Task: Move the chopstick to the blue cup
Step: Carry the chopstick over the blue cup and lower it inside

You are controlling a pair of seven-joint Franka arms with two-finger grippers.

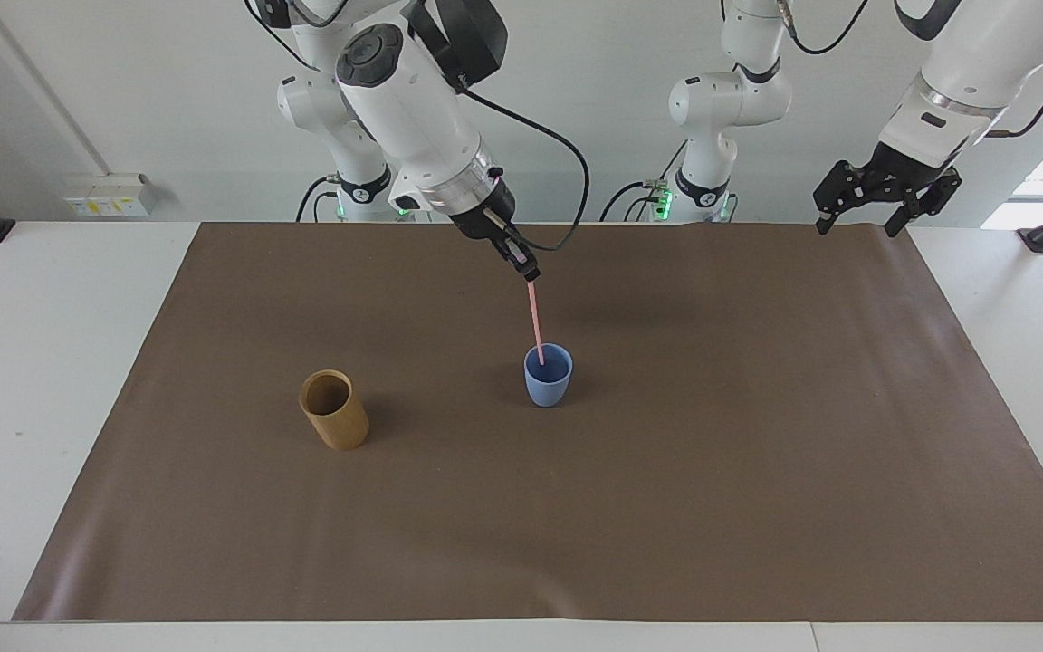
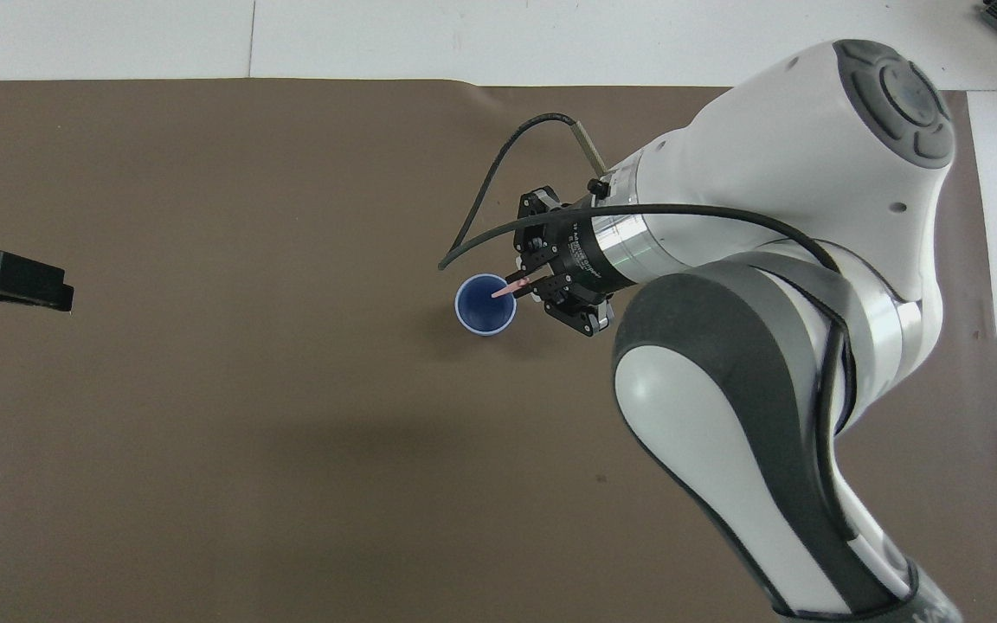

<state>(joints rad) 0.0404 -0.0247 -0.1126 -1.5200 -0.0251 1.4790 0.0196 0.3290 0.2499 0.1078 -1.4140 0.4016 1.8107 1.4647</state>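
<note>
My right gripper is shut on the top end of the pale pink chopstick, which hangs almost upright under it. The stick's lower tip is inside the mouth of the small blue cup, which stands upright on the brown mat. My left gripper waits in the air, open, over the mat's edge at the left arm's end of the table.
A taller tan cup stands upright on the brown mat, toward the right arm's end from the blue cup; my right arm hides it in the overhead view. White table surrounds the mat.
</note>
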